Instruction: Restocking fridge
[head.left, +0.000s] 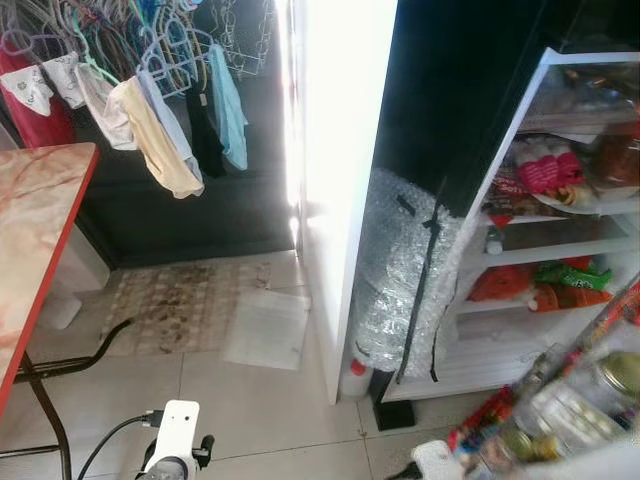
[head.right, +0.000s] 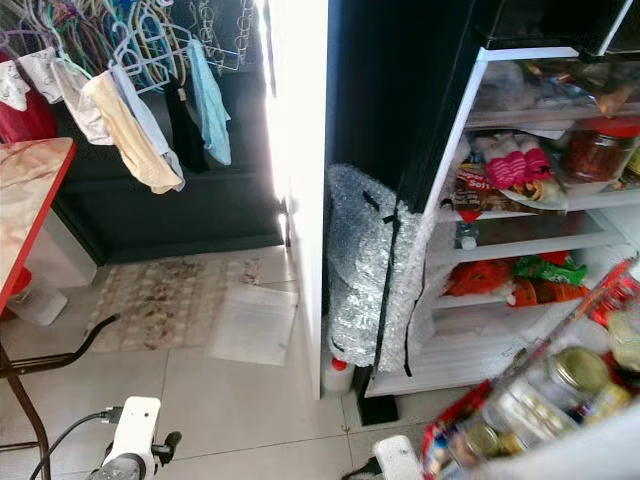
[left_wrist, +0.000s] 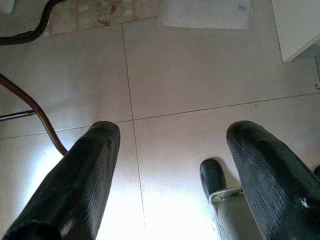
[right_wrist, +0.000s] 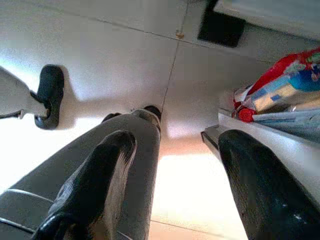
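Head camera: the open white fridge (head.right: 520, 240) stands at the right, tall axis upright, its shelves facing the robot. They hold a red-lidded jar (head.right: 598, 148), pink packets (head.right: 505, 160) and green and orange bags (head.right: 520, 278). The fridge door (head.right: 560, 420) swings toward the robot at lower right, its rack packed with jars. A roll of bubble wrap (head.right: 365, 270) leans against the fridge's dark side. Clothes on hangers (head.left: 165, 110) hang upper left beside a red-edged table (head.left: 40, 220).

Left wrist: the left gripper (left_wrist: 170, 185) hangs over pale floor tiles (left_wrist: 200, 70), fingers spread wide, holding nothing.

Right wrist: the right gripper (right_wrist: 175, 190) is likewise spread wide and empty, close beside the door rack's red packets (right_wrist: 280, 90).
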